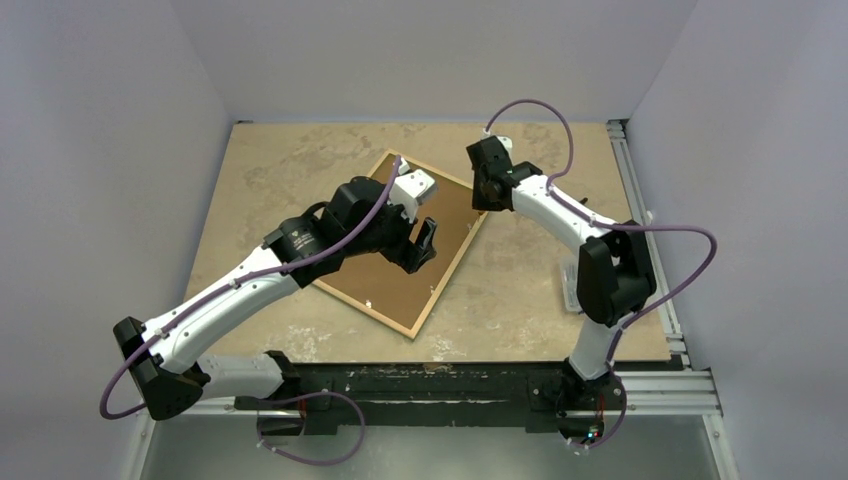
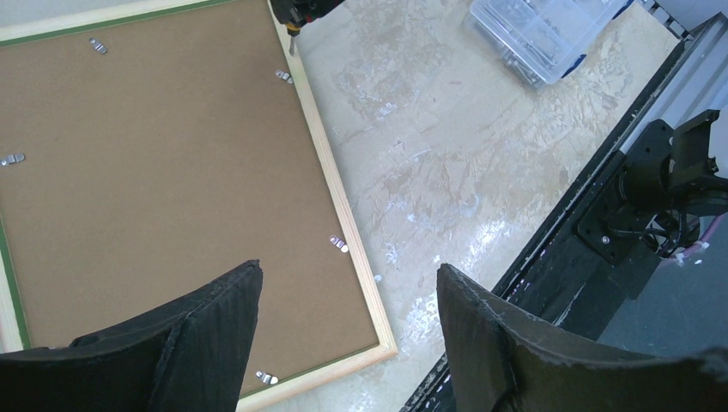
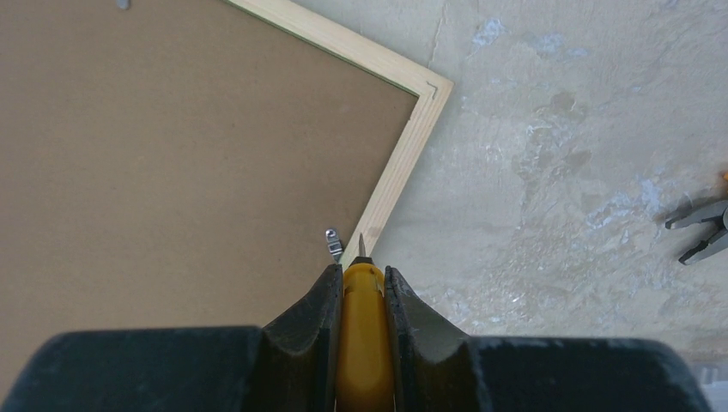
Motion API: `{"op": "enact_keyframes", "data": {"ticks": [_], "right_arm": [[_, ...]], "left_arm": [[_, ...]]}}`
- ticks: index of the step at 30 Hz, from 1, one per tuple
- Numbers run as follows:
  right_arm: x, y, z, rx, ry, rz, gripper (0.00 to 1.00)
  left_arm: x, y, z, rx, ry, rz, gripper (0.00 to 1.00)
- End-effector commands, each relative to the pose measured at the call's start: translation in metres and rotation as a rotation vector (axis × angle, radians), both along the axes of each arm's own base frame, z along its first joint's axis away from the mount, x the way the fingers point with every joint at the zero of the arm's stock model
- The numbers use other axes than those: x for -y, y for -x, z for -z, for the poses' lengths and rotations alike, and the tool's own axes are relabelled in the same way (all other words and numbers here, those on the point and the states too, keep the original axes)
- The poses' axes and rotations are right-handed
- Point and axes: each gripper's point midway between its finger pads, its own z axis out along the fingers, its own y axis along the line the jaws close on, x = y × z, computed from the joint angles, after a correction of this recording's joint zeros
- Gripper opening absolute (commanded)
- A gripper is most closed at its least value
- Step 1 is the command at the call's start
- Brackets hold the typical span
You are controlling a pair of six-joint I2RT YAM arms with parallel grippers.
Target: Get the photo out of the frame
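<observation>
The frame [image 1: 455, 262] lies face down on the table, its light wood back edge up. The photo's brown fibreboard back [image 1: 455, 205] fills it, held by small metal clips [image 2: 340, 245]. My left gripper [image 2: 348, 268] is open and empty above the middle of the frame. My right gripper [image 3: 360, 270] is shut on a yellow-handled screwdriver [image 3: 364, 335]. The screwdriver's tip points at the wood edge [image 3: 395, 180] beside a clip [image 3: 333, 240]. In the top view the right gripper [image 1: 487, 195] is over the frame's far right edge.
A small clear plastic box [image 2: 541, 30] of parts sits on the table right of the frame, under the right arm [image 1: 570, 285]. Grey pliers [image 3: 700, 227] lie on the table further right. A metal rail [image 1: 650, 200] runs along the table's right side.
</observation>
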Motion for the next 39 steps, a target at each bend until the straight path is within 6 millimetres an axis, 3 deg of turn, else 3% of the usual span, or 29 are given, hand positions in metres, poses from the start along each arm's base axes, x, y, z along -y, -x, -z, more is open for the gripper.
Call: {"op": "enact_keyframes", "data": {"ticks": [1, 6, 13, 27, 39], "right_arm": [[-0.008, -0.001, -0.006, -0.004, 0.012, -0.039, 0.0], [-0.01, -0.001, -0.003, -0.006, 0.022, -0.055, 0.0], [-0.022, -0.006, -0.014, 0.039, -0.022, -0.08, 0.0], [-0.014, 0.0, 0.009, -0.02, 0.025, -0.066, 0.0], [-0.031, 0.012, 0.018, -0.063, -0.078, -0.1, 0.0]], "left_arm": [[-0.002, -0.003, -0.004, 0.028, -0.003, -0.002, 0.72], [-0.001, -0.002, -0.005, 0.027, 0.003, 0.002, 0.72], [0.0, -0.001, -0.004, 0.02, 0.006, 0.004, 0.72], [0.003, 0.0, -0.001, 0.008, 0.011, 0.012, 0.72], [0.004, 0.0, 0.0, 0.003, 0.013, 0.014, 0.73]]}}
